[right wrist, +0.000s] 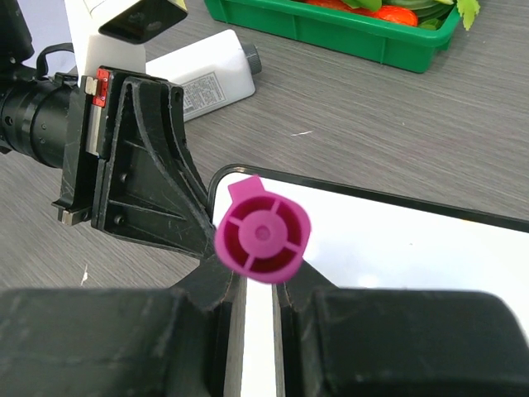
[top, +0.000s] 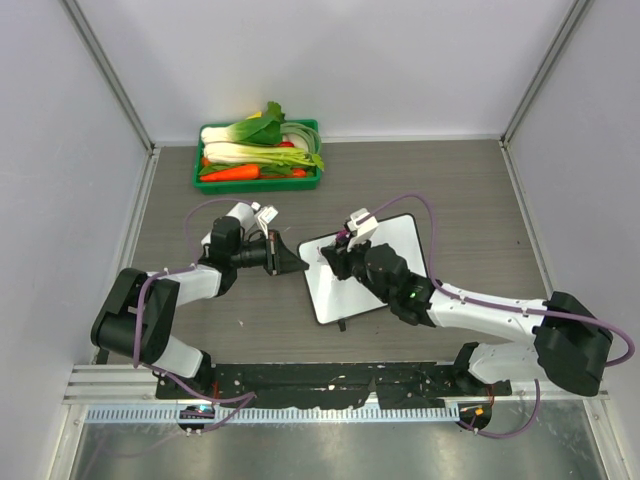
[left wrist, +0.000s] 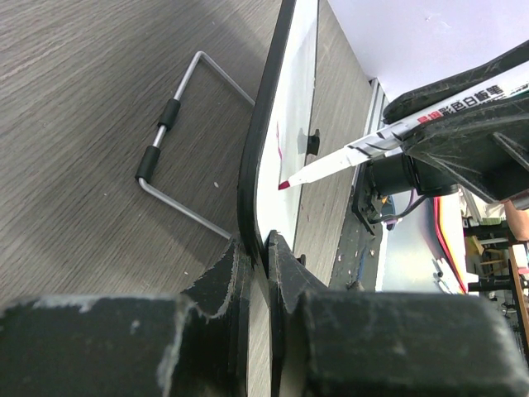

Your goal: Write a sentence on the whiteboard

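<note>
The whiteboard (top: 385,270) lies tilted on the table, propped on a wire stand (left wrist: 178,157). My left gripper (left wrist: 258,246) (top: 298,257) is shut on the board's left edge (left wrist: 252,165). A pink-tipped marker (left wrist: 347,157) is held in my right gripper (right wrist: 263,275) (top: 340,258), which is shut on it. The marker's magenta end cap (right wrist: 263,231) faces the right wrist camera. The marker's tip (left wrist: 283,184) sits at or just off the white surface near the left edge. Of the sentence, only a short pink stroke (left wrist: 278,142) shows.
A green tray (top: 258,183) of vegetables stands at the back of the table. A white bottle (right wrist: 207,70) lies behind the left gripper. Grey walls enclose the table on three sides.
</note>
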{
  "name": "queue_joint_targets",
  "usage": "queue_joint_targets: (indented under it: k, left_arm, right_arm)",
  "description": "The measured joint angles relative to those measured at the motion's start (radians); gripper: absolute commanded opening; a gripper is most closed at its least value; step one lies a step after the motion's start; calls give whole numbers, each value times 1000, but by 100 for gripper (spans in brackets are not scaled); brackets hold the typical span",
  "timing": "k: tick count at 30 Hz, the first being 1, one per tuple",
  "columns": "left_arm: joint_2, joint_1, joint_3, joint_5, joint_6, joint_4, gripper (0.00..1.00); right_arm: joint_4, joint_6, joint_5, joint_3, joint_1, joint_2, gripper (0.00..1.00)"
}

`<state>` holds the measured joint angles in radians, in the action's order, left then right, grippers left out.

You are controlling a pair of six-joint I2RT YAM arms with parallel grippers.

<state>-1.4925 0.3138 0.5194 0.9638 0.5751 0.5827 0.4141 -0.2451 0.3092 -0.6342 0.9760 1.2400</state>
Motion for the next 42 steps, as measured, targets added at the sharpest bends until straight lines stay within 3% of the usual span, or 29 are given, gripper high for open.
queue_joint_targets:
  k: [16,20,29,42]
  left_arm:
    - [0,0,0,3,0,4,0]
    - [0,0,0,5,0,5,0]
    - [0,0,0,5,0,5,0]
    - [-1,0,0,5,0,5,0]
  right_arm:
    - [11,-41,-23,0,-3,-42,1]
    - [14,-63,-93,0,-37,-102,1]
    - [79,-176,-370,61,-294,-140,1]
    - [103,-204,-468,80,-300,-90,2]
